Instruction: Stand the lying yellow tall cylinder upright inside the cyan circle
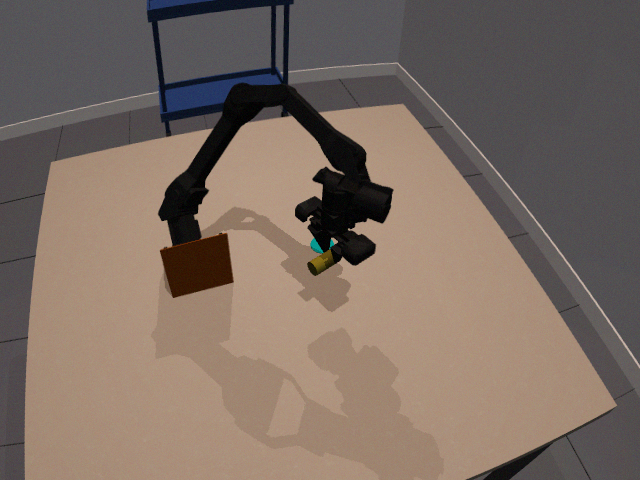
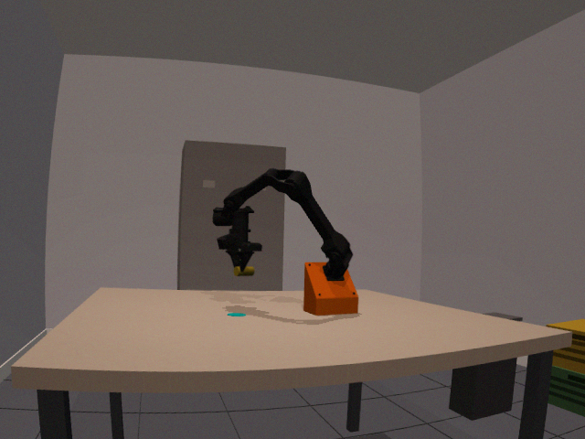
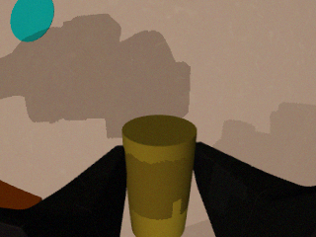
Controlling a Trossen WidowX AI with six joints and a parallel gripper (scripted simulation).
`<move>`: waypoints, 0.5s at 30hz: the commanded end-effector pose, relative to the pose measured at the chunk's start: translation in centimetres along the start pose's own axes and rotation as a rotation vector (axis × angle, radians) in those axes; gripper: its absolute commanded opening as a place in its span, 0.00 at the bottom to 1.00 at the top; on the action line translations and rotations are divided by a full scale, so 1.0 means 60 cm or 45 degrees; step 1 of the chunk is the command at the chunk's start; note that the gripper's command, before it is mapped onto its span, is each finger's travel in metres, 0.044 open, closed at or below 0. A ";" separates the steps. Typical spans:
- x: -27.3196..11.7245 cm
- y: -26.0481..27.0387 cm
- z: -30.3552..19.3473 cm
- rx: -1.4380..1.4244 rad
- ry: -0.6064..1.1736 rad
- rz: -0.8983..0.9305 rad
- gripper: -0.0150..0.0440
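The yellow cylinder (image 1: 321,262) (image 2: 244,271) (image 3: 159,183) is held on its side, its long axis about level, clear above the table. My gripper (image 1: 331,251) (image 2: 242,270) (image 3: 158,153) is shut on it, one finger on each side, and points down. The cyan circle (image 1: 317,245) (image 2: 236,315) (image 3: 33,17) lies flat on the table, with nothing standing on it. In the top view the fingers partly cover the circle; in the wrist view it is at the upper left, cut off by the frame edge.
The orange base block (image 1: 199,266) (image 2: 330,305) carries the arm on the table (image 1: 129,413) (image 2: 283,349). Its corner (image 3: 17,197) shows at the left of the wrist view. A blue cart (image 1: 217,95) stands on the floor beyond the table edge. Arm shadows fall across the table.
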State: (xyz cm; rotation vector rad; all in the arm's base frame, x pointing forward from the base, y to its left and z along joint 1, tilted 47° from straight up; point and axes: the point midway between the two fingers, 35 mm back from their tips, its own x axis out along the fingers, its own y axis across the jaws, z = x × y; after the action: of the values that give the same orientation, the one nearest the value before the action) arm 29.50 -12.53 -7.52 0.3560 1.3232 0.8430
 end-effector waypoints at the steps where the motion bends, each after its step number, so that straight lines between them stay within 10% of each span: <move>1: -0.007 0.015 0.016 0.084 -0.006 -0.004 0.43; 15: -0.018 0.069 0.067 0.373 -0.007 -0.006 0.43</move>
State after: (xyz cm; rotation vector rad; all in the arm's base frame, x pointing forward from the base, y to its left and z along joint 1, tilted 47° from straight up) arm 31.51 -10.16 -3.90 0.5398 1.4271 0.6808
